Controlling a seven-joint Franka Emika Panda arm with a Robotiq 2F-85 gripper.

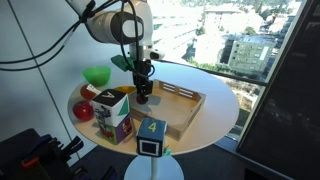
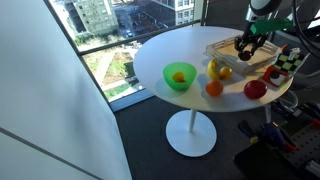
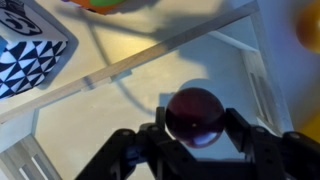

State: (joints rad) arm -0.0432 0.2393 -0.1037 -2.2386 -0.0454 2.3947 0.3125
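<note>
My gripper (image 3: 193, 128) is opening to let go of a dark red round fruit (image 3: 193, 110), between both fingers just above the floor of a shallow wooden tray (image 3: 150, 60). In both exterior views the gripper (image 1: 143, 96) (image 2: 245, 46) hangs straight down over the near end of the tray (image 1: 190, 103) (image 2: 228, 55) on a round white table (image 1: 215, 95) (image 2: 160, 50). The fruit is visible below the fingers in the exterior views.
A green bowl (image 1: 97, 75) (image 2: 180, 76) holds something yellow. A red apple (image 1: 84, 110) (image 2: 255, 88), an orange (image 2: 214, 88), a yellow fruit (image 2: 218, 70) and patterned cubes (image 1: 115, 115) (image 1: 150, 135) (image 3: 25, 45) stand beside the tray. A large window lies beyond the table.
</note>
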